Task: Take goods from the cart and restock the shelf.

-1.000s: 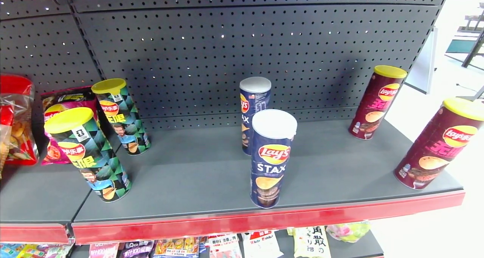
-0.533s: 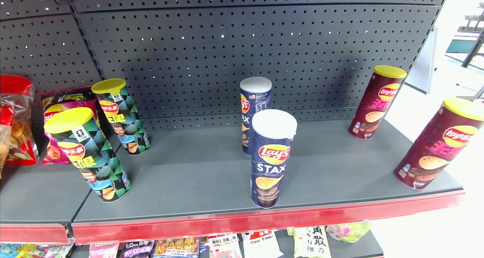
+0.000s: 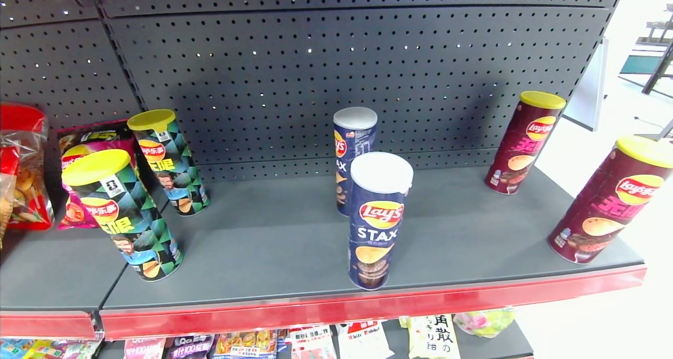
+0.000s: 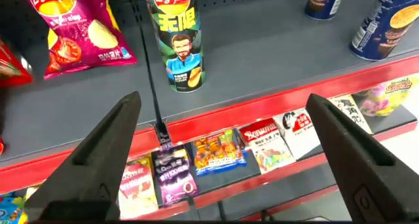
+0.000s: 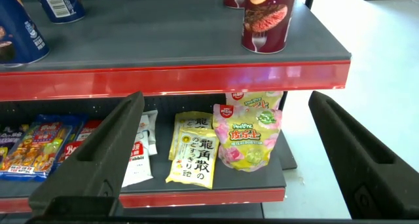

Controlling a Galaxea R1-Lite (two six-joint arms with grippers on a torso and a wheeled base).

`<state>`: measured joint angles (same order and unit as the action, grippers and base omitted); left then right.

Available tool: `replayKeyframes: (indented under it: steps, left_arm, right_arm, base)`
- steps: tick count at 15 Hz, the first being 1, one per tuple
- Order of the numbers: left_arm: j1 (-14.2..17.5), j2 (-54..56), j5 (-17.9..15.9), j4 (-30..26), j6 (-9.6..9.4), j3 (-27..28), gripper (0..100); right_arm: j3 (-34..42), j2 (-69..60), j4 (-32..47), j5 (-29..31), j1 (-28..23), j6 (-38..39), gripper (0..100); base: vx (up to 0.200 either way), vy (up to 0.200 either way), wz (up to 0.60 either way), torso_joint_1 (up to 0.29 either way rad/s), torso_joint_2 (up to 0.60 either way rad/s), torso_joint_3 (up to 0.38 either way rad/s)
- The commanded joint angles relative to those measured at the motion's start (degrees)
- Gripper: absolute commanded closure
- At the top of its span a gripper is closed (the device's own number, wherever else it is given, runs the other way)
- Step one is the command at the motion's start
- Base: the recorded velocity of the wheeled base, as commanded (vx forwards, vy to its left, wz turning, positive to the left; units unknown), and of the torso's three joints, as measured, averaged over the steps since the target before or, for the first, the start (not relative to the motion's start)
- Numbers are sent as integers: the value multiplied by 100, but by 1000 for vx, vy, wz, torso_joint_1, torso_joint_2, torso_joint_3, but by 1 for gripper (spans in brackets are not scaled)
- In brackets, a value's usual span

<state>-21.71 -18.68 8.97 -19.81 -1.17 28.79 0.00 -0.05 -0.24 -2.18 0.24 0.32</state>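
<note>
The grey shelf [image 3: 294, 243] with a red front edge carries upright chip cans. Two green-patterned cans with yellow lids [image 3: 122, 214] [image 3: 167, 161] stand at the left, two dark blue cans with white lids [image 3: 376, 219] [image 3: 352, 154] in the middle, and two maroon cans with yellow lids [image 3: 523, 141] [image 3: 610, 201] at the right. My left gripper [image 4: 222, 158] hangs open below and in front of the shelf's left part, near a green can [image 4: 180, 37], with nothing between its fingers. My right gripper [image 5: 229, 152] is open and empty in front of the shelf's right end, under a maroon can [image 5: 265, 18].
Chip bags [image 3: 79, 154] and a red snack bag [image 3: 21, 164] sit at the shelf's far left. The lower shelf holds several snack packets [image 5: 203, 149] [image 4: 216, 152]. A perforated back panel [image 3: 315, 75] closes the rear. Wide gaps lie between the can pairs.
</note>
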Motion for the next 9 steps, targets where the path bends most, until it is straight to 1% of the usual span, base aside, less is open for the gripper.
replayKeyframes:
  steps: [1, 2, 4, 7, 9]
  left_arm:
    - [0, -57, -1, 3, -6, -5, 0]
    - [-17, -13, -45, 3, -6, -5, 0]
    - [-61, 39, -115, 12, -6, -5, 0]
    - [-61, 145, -124, 3, -6, -41, 0]
    - [-61, 655, -133, -23, -6, -243, 0]
  right_arm:
    - [0, 5, -2, -2, 2, 3, 0]
    - [0, 5, -2, -2, 2, 3, 0]
    - [0, 5, -2, -2, 2, 3, 0]
    - [0, 5, -2, -2, 2, 3, 0]
    - [0, 5, -2, -2, 2, -5, 0]
  base:
    - [-200, 0, 0, 2, 2, 7]
    - [-200, 0, 0, 17, 2, 2]
    - [0, 0, 0, 0, 0, 0]
    - [0, 0, 0, 0, 0, 0]
    - [0, 0, 0, 0, 0, 0]
